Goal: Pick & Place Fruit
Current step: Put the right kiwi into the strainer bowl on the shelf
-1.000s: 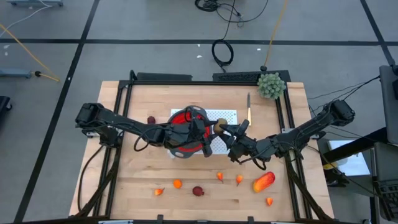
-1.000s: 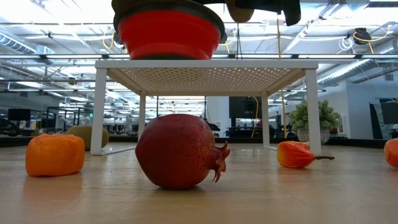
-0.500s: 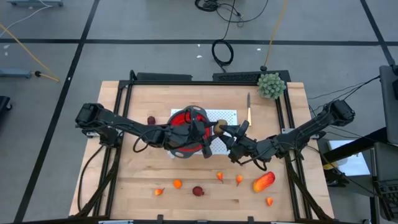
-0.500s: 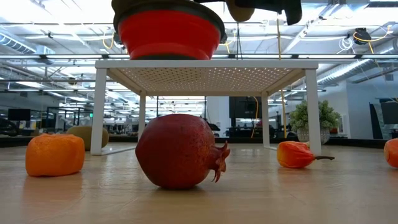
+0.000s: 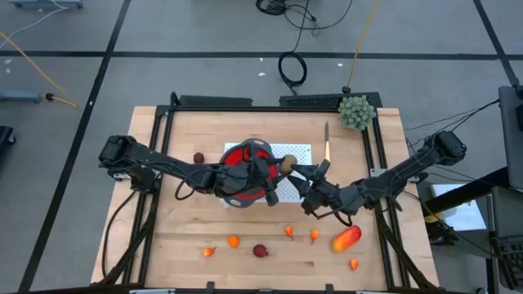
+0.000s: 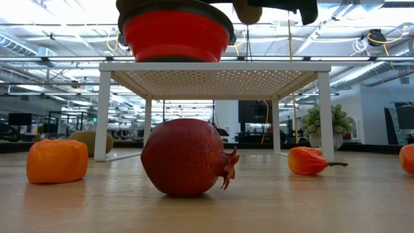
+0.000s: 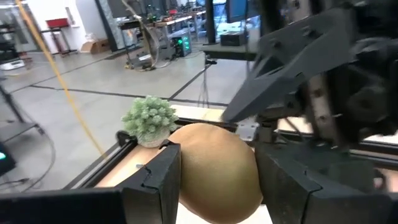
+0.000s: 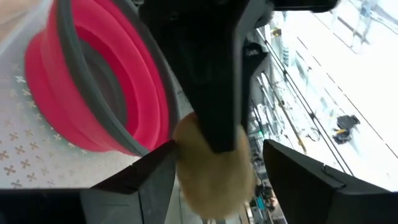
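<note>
A brown kiwi (image 5: 285,162) hangs in the air over the white perforated rack (image 5: 301,152), just right of the red bowl (image 5: 243,168) that stands on the rack. My left gripper (image 7: 217,186) reaches in from the table's left across the bowl and is shut on the kiwi (image 7: 217,171). My right gripper (image 8: 214,193) comes from the right, open, its fingers standing on either side of the same kiwi (image 8: 214,168). Other fruit lies on the table: a dark red ball (image 5: 260,251), orange bits (image 5: 234,241) and a red-orange oblong (image 5: 346,238). My left gripper pinches the kiwi between its two fingers (image 7: 158,180), one on each opposite side (image 7: 186,168). The fingers come roughly level from the table's left. The kiwi is lifted clear above the rack. Whether my right gripper touches the kiwi, I cannot tell; a gap shows at one finger (image 8: 292,180).
A second dark red ball (image 5: 198,158) lies left of the rack. The wooden-handled knife (image 5: 327,144) lies beside the rack's right end, and the green bushy ball (image 5: 357,113) sits at the far right corner. More orange bits (image 5: 314,236) dot the near part of the table.
The kiwi has stayed where it was together with my left gripper. My right gripper has drawn back a little toward the table's right.
</note>
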